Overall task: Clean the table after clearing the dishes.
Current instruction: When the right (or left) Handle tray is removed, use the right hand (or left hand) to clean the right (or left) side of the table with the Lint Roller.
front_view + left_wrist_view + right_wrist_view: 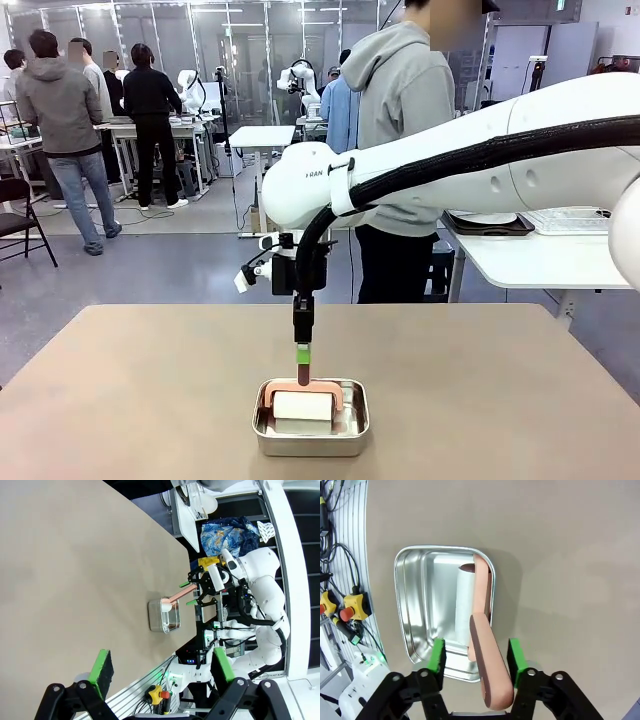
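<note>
Table [130, 400] spans the near foreground, carrying a steel pan [311, 445] at its near middle, where the right gripper [476, 660] straddles a roller's pink handle [492, 680], grip impossible to confirm, while the left gripper [162, 667] hangs released.

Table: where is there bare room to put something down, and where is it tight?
The table is bare from the steel pan out to the left edge, from the pan to the right edge, and across the far half toward the person. It is tight at the pan by the robot's edge, where the right gripper straddles the roller's pink handle.
</note>
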You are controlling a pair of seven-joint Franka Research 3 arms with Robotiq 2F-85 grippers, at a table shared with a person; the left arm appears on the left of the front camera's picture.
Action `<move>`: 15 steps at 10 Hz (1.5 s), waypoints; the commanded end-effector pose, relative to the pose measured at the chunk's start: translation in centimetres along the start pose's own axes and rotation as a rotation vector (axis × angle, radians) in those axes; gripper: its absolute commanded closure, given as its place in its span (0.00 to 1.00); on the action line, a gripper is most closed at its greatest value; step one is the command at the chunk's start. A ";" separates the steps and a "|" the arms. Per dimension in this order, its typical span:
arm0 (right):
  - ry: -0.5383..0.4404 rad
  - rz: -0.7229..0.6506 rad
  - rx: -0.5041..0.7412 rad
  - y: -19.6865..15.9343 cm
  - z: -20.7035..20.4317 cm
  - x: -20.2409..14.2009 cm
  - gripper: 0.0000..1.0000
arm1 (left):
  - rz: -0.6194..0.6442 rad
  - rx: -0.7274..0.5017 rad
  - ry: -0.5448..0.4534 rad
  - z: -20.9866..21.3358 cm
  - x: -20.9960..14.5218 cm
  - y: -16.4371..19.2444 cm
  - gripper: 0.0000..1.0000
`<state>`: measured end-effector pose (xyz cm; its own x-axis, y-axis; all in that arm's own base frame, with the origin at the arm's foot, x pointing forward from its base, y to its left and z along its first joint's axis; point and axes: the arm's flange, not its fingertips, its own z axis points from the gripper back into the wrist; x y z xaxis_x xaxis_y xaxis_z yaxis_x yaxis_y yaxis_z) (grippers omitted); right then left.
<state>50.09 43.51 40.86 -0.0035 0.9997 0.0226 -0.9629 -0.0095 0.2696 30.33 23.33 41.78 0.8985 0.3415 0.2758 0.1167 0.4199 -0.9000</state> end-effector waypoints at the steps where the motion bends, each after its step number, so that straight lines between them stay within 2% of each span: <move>1: 0.017 -0.014 -0.005 0.1 0.0 0.7 0.59 | 0.015 -0.004 -0.008 0.1 0.1 -0.2 0.00; 5: 0.024 -0.008 -0.008 0.1 0.0 0.9 0.99 | 0.015 -0.004 -0.008 0.1 0.1 -0.2 0.00; 10: 0.028 -0.008 -0.034 0.9 1.0 0.8 0.99 | 0.015 -0.004 -0.008 0.1 0.1 -0.2 0.00; 11: 0.063 -0.056 -0.062 2.2 3.0 0.7 0.99 | 0.015 -0.004 -0.008 0.1 0.1 -0.2 0.00; 12: 0.041 -0.074 -0.105 3.7 5.1 0.4 0.99 | 0.015 -0.004 -0.008 0.1 0.1 -0.2 0.00; 13: 0.025 -0.134 -0.135 5.1 7.0 -0.2 0.99 | 0.015 -0.004 -0.008 0.1 0.1 -0.2 0.00; 14: 0.077 -0.216 -0.218 6.7 8.8 -0.7 0.99 | 0.015 -0.004 -0.008 0.1 0.1 -0.2 0.00; 15: 0.061 -0.300 -0.252 8.4 10.6 -1.9 0.99 | 0.015 -0.004 -0.008 0.1 0.1 -0.2 0.00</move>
<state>46.93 42.52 52.96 0.1769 0.9840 -0.0234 -0.9814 0.1781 0.0720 30.31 23.35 41.78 0.8982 0.3422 0.2759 0.1165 0.4198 -0.9001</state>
